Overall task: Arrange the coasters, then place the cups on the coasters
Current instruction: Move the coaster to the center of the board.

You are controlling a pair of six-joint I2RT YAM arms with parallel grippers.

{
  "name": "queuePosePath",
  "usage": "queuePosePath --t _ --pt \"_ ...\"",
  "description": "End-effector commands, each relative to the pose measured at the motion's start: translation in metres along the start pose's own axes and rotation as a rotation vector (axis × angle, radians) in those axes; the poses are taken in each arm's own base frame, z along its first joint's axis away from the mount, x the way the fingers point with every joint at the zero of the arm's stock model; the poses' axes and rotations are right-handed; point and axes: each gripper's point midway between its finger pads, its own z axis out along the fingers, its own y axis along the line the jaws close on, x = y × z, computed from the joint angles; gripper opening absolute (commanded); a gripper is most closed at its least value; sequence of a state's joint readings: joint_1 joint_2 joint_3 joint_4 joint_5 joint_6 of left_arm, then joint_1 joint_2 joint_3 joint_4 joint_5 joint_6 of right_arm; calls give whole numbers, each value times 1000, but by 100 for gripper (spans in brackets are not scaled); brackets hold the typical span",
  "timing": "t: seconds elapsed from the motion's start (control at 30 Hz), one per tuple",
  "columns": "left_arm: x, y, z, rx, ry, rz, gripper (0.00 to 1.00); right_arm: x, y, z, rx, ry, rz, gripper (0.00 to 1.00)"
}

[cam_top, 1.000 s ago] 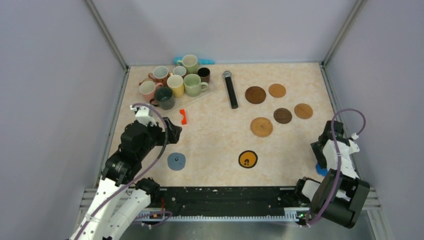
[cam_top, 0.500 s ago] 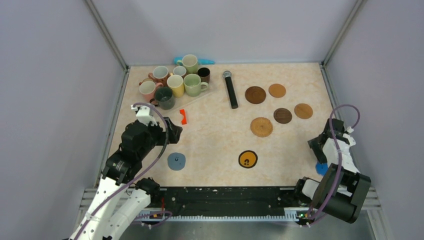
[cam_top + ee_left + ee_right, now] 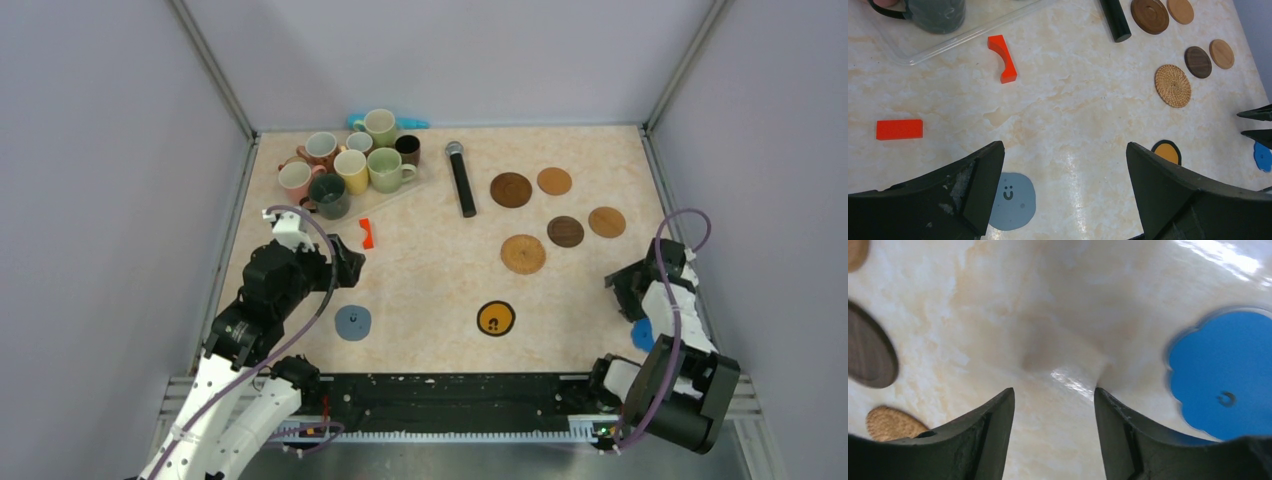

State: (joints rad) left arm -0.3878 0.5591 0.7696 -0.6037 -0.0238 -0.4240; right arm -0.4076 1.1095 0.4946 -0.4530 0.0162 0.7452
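Note:
Several cups [image 3: 350,160] stand clustered at the far left; the dark green one [image 3: 938,12] shows in the left wrist view. Five brown and tan coasters [image 3: 523,254] lie at the right. A black-and-yellow coaster [image 3: 495,318] and a grey-blue coaster [image 3: 352,322] lie near the front. My left gripper [image 3: 345,262] [image 3: 1063,147] hangs open above bare table, beside the grey-blue coaster [image 3: 1013,200]. My right gripper [image 3: 620,288] [image 3: 1053,390] is open and empty, just left of the bright blue scalloped coaster [image 3: 1228,370] [image 3: 642,334], which my arm partly hides.
A black microphone [image 3: 461,178] lies at the back middle. A curved red piece [image 3: 1004,59] and a red block [image 3: 899,129] lie near the clear tray [image 3: 948,47] under the cups. Walls close in the table on the left, back and right.
My right gripper has shifted left, away from the blue coaster, and its jaws have narrowed a little. The left arm has not moved.

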Motion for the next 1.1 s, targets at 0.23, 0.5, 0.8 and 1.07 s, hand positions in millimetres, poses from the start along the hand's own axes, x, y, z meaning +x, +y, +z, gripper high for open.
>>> queuePosePath --t 0.23,0.5,0.8,1.07 --pt "-6 -5 3 26 -31 2 97 -75 -73 -40 429 -334 202 77" --pt "-5 -6 5 29 -20 2 97 -71 -98 -26 475 -237 268 86" --pt "-6 -5 4 24 -24 2 97 -66 -104 -16 481 -223 274 87" --pt "-5 -5 5 26 -20 3 97 -61 -111 -13 502 -220 303 88"
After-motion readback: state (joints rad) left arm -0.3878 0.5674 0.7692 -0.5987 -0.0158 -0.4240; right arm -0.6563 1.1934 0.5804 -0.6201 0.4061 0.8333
